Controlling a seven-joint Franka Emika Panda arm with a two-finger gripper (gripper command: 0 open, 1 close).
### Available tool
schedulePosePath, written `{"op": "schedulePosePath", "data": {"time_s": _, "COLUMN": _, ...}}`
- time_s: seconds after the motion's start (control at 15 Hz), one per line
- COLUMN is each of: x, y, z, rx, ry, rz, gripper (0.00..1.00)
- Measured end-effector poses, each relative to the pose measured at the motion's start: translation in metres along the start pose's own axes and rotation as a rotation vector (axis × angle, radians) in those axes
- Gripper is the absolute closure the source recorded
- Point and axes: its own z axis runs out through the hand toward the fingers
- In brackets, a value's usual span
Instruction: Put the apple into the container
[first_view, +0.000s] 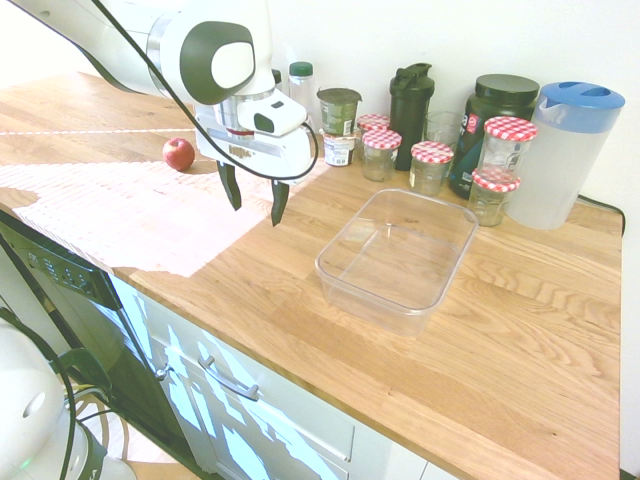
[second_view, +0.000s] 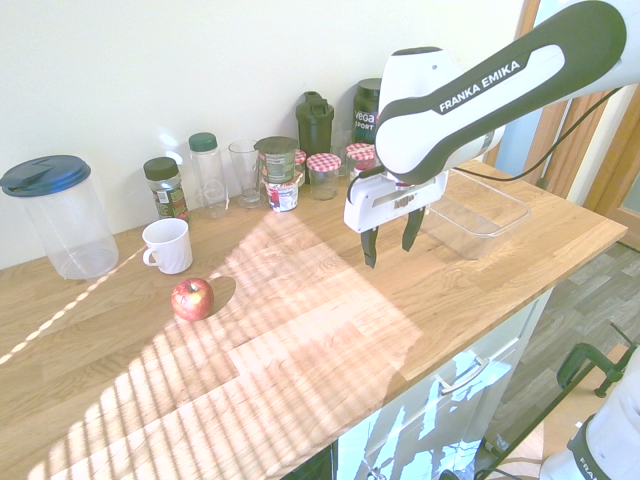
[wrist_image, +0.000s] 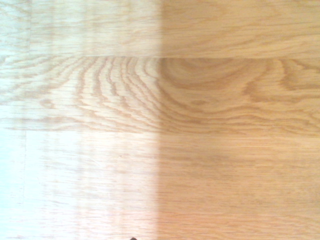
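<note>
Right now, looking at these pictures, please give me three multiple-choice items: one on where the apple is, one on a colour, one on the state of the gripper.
1. Where is the apple?
A. inside the container
B. on the wooden counter
C. between the gripper's fingers

2. What colour is the pitcher's lid?
A. blue
B. green
C. white

3. How is the gripper?
A. shut on the apple
B. shut and empty
C. open and empty

Answers:
1 B: the apple sits on the counter, beside the white mug, and the container holds nothing.
2 A: the lid is plainly blue.
3 C: the fingers stand apart above bare wood.
</note>
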Motion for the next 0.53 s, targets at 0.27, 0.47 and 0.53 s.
{"op": "schedulePosePath", "data": {"time_s": 0.27, "x": -0.008, "y": -0.017, "z": -0.023, "rx": 0.052, "ry": 0.026, "rz": -0.023, "gripper": 0.00}}
{"op": "schedulePosePath", "data": {"time_s": 0.47, "x": -0.062, "y": -0.081, "z": -0.073, "rx": 0.138, "ry": 0.052, "rz": -0.140, "gripper": 0.00}}
{"op": "schedulePosePath", "data": {"time_s": 0.53, "x": -0.085, "y": -0.107, "z": -0.084, "rx": 0.154, "ry": 0.058, "rz": -0.174, "gripper": 0.00}}
